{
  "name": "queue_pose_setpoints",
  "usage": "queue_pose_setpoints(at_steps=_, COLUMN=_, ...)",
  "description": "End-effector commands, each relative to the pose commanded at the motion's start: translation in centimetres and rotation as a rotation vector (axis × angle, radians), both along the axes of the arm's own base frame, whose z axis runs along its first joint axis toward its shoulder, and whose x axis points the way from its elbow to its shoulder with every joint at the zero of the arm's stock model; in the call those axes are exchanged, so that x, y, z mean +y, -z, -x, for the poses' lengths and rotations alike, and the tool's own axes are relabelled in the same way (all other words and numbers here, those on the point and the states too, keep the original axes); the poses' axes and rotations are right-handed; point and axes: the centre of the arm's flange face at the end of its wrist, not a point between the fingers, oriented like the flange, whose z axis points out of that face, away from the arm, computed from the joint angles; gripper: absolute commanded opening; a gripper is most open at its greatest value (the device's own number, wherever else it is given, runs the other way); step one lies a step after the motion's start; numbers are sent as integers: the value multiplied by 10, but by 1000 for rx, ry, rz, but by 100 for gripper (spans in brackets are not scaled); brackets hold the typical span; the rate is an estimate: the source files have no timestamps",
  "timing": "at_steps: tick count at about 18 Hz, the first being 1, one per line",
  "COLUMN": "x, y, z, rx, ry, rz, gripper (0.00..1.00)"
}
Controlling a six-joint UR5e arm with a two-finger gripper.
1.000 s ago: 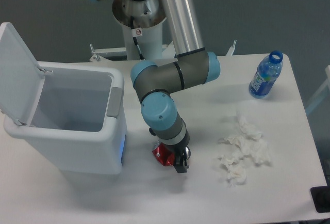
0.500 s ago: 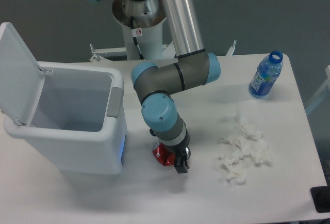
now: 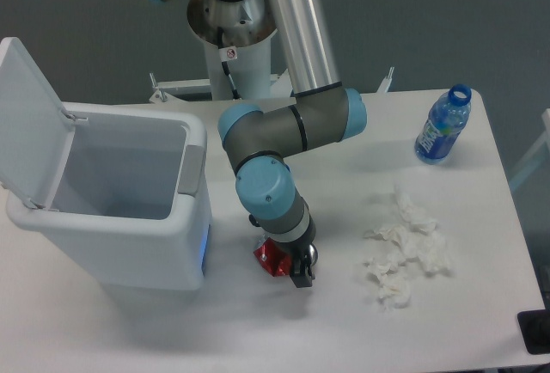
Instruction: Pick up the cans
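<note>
A crushed red can [image 3: 272, 258] with a silver top lies on the white table just right of the bin. My gripper [image 3: 290, 268] is down at table level, right on the can. One dark finger [image 3: 302, 275] shows at the can's right side. The other finger is hidden behind the wrist and the can. The fingers look closed against the can, and the can rests on the table.
An open white bin [image 3: 120, 192] with its lid up stands at the left. Crumpled white tissues [image 3: 404, 253] lie to the right of the gripper. A clear plastic bottle [image 3: 443, 125] with a blue label stands at the back right. The table's front edge runs below.
</note>
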Motion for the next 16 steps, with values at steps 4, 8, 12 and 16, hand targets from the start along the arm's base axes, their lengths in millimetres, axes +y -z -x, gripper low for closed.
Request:
queue_pose_setpoints(at_steps=4, x=1, y=3, z=-1, rx=-2, ry=-1, rz=1, gripper=97)
queue_pose_setpoints(at_steps=8, x=3, y=4, z=2, rx=1, ry=-16, rz=-3, gripper=97)
queue_pose_setpoints(at_steps=12, x=5, y=4, z=2, rx=1, ry=-13, rz=-5, gripper=96)
queue_pose_setpoints(at_steps=16, x=5, y=6, z=3, rx=-1, ry=-13, rz=-3, gripper=78)
